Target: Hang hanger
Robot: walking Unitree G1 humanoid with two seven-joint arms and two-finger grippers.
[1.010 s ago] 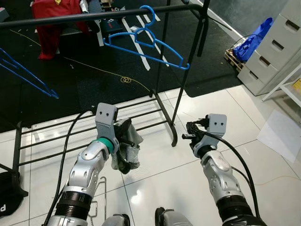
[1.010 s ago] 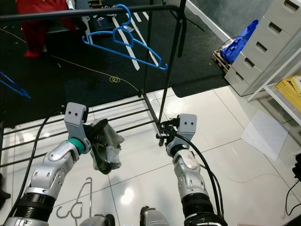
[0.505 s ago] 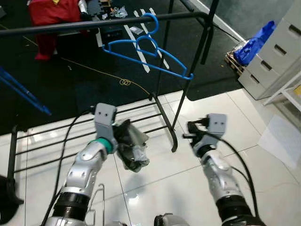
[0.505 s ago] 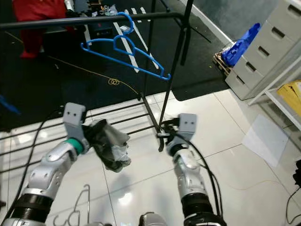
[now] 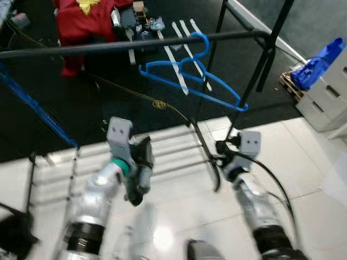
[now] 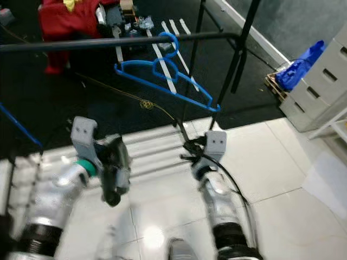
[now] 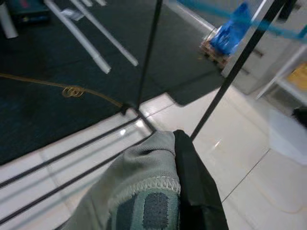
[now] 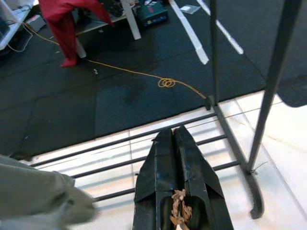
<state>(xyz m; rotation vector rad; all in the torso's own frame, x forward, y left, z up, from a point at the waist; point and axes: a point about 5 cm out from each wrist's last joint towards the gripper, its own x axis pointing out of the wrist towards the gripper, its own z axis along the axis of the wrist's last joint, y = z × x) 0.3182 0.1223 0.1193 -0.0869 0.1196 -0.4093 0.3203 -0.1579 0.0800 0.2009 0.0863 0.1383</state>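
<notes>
the left gripper is held above the white floor, its jaws clamped on a grey garment. above and ahead, the blue hanger hangs by its hook on the black rail of the clothes rack. the right gripper hovers near the rack's lower bars, jaws pressed together and empty.

Glossy white tile floor meets dark carpet — grey drawers right.
</notes>
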